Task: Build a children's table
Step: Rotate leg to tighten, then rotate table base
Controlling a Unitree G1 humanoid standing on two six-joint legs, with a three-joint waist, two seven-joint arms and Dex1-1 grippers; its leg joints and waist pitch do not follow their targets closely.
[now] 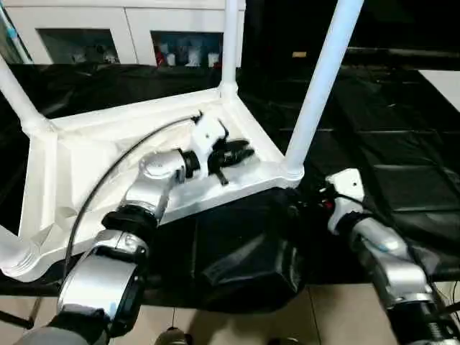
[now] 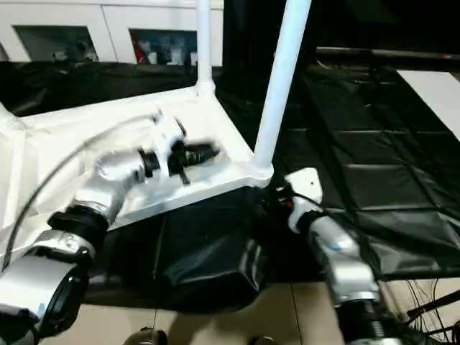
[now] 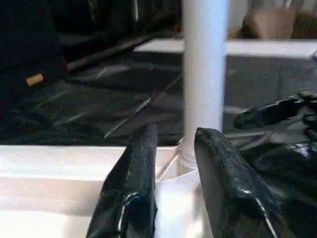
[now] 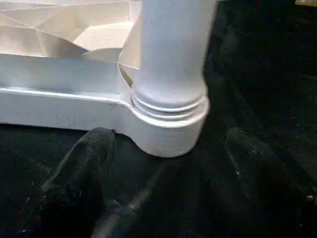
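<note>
Left eye view shows the small white plastic children's table (image 1: 136, 154) lying upside down on a surface draped in black plastic sheeting (image 1: 374, 136), its ribbed underside facing up and white cylindrical tube legs standing in the round corner sockets. All places are given from the nearest corner leg (image 1: 320, 86), which rises from the socket (image 4: 168, 124) at the table's near right corner. The left gripper (image 1: 231, 154) is seen over the underside just to the left of that leg, pointed toward it; its two black fingers (image 3: 133, 188) are narrowly parted with nothing between them. The right gripper (image 4: 168, 198) is seen low on the sheeting just in front and to the right of the socket, its fingers spread wide to either side of it and closed on nothing. A white cabinet with glass doors (image 1: 129, 32) stands well behind. The table is judged to be light and stiff, hollow moulded plastic that would slide readily on the slick sheeting and tip if pushed high on a leg. The smooth tube is likely slippery, so hold is best taken low on the leg, just above the socket collar, or on the thick rim beside the corner, where the frame is strongest.
</note>
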